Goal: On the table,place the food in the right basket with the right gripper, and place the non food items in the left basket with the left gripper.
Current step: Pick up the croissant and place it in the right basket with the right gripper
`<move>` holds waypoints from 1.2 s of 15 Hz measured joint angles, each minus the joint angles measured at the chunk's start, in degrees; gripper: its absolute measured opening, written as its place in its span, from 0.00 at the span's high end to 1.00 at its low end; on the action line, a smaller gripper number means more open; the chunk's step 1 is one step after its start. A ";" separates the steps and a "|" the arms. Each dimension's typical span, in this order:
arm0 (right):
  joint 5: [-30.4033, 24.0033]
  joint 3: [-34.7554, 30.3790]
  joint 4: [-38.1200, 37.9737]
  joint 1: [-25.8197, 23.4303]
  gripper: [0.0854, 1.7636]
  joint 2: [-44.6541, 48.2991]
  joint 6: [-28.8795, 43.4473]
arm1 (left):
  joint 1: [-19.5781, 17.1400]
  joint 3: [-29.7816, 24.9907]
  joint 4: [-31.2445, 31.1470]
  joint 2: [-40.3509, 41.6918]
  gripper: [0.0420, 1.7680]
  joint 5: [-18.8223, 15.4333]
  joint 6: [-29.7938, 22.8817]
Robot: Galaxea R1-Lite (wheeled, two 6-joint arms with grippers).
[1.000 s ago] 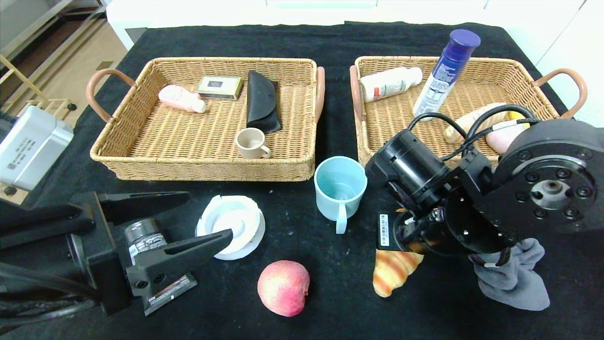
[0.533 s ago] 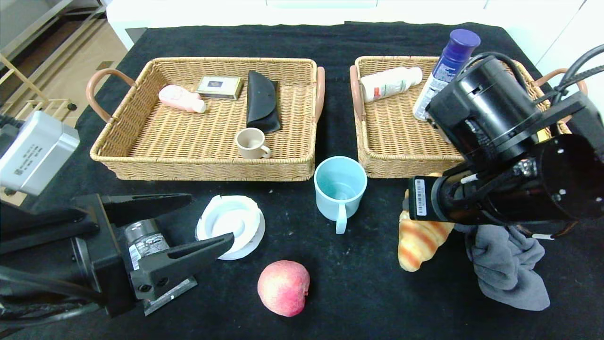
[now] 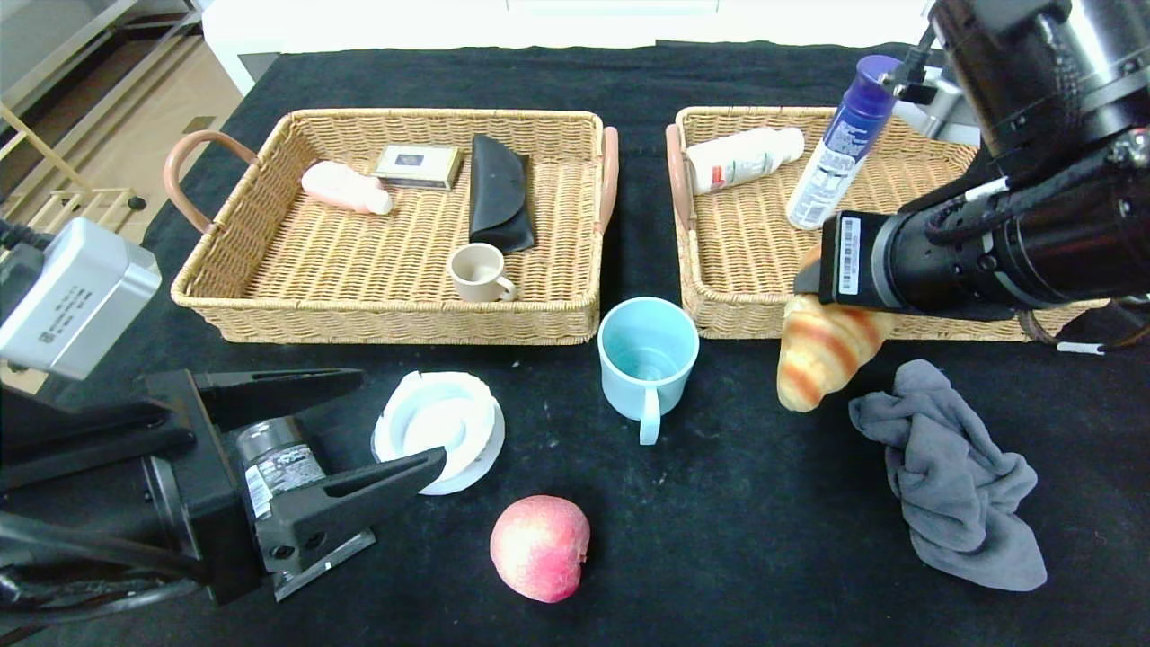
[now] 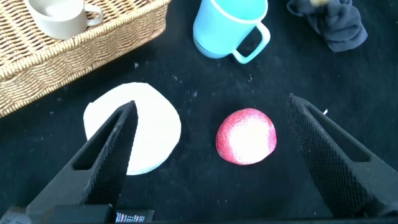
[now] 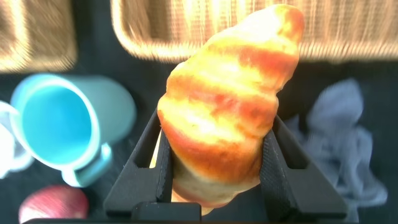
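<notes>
Head view: right gripper [image 3: 813, 292] clamps a striped croissant [image 3: 822, 346] at its upper end, lifted over the near rim of the right basket [image 3: 737, 310]. Its long axis hangs steeply, free tip pointing down and left. Left gripper [image 3: 359, 422], fingers spread wide, holds nothing near left.

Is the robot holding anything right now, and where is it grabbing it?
Yes. The right gripper holds the croissant, its jaws pinching both sides of the thick end. The left gripper is open and holds nothing.
</notes>
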State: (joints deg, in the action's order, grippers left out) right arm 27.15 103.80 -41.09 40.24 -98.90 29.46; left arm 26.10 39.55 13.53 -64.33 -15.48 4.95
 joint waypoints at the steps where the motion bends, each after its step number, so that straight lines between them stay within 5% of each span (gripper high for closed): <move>1: 0.00 2.23 0.00 -0.45 0.55 -0.55 -0.76 | 0.00 0.00 0.05 0.05 0.03 -0.04 0.01; 5: 0.16 8.77 2.78 -3.69 0.55 -3.80 -5.99 | 0.00 0.00 0.02 0.20 0.03 -0.06 0.04; 18: 1.13 9.23 23.80 -9.81 0.55 -9.07 -9.73 | 0.02 0.15 -0.02 0.66 0.03 -0.06 0.04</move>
State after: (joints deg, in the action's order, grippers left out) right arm 28.28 113.03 -17.30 30.43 -107.97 19.74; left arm 26.12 39.69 13.51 -63.67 -15.54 4.99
